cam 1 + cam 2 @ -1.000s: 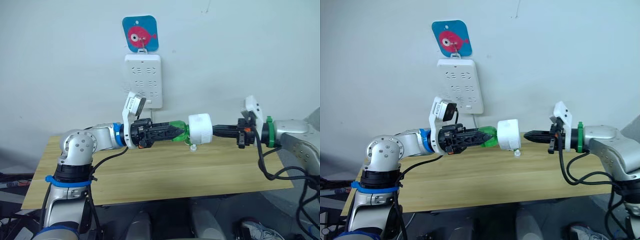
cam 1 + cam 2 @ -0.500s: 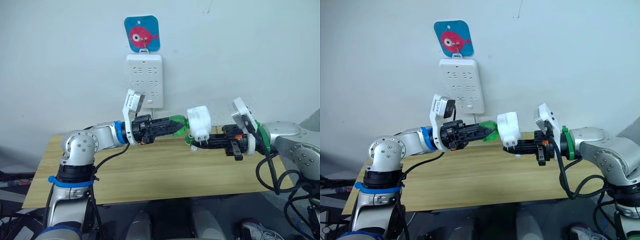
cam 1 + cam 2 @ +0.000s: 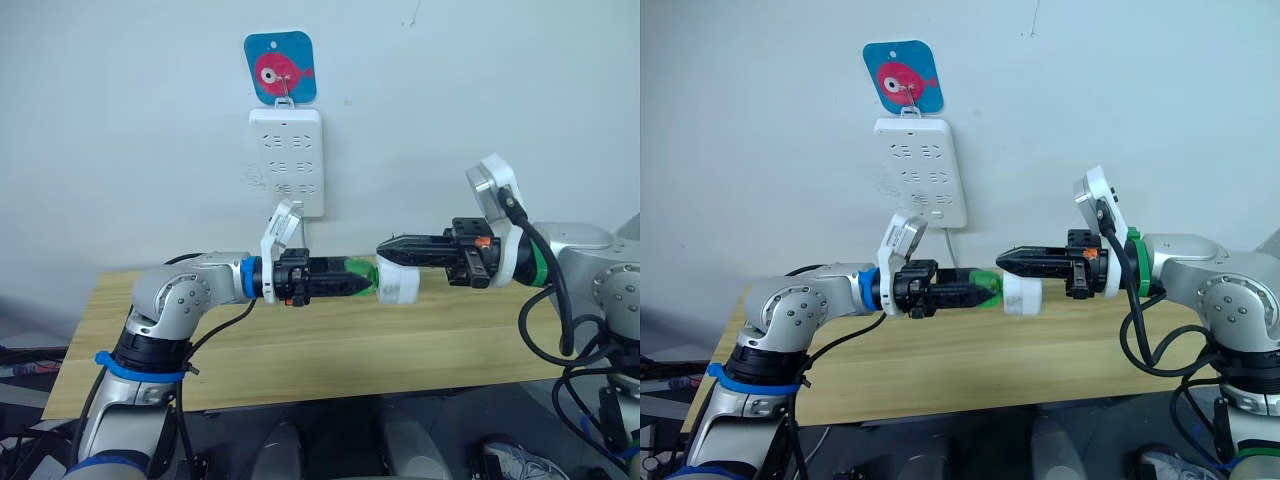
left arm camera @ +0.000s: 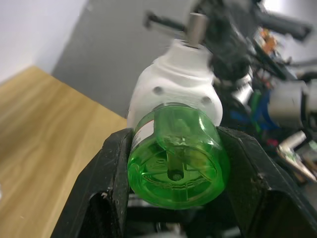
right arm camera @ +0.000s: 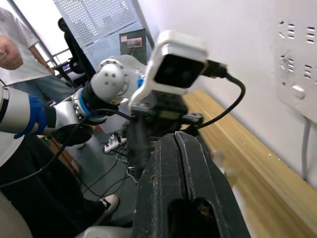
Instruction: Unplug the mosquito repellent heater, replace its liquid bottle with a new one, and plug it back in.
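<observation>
- The left gripper (image 3: 362,279) is clamped on the liquid bottle (image 4: 176,168), a translucent green round bottle, held above the wooden table (image 3: 300,350).
- The white rounded heater (image 3: 397,283) sits on the bottle's neck.
- The right gripper (image 3: 385,246) has its fingers pressed together, just above the heater.

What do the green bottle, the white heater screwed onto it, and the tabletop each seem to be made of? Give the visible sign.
Green bottle: clear glossy plastic, since light passes through and moulded marks show. Heater: opaque, smooth white plastic, probably moulded. Tabletop: pale wood or wood-look laminate, with long grain lines; which one can't be told.
</observation>
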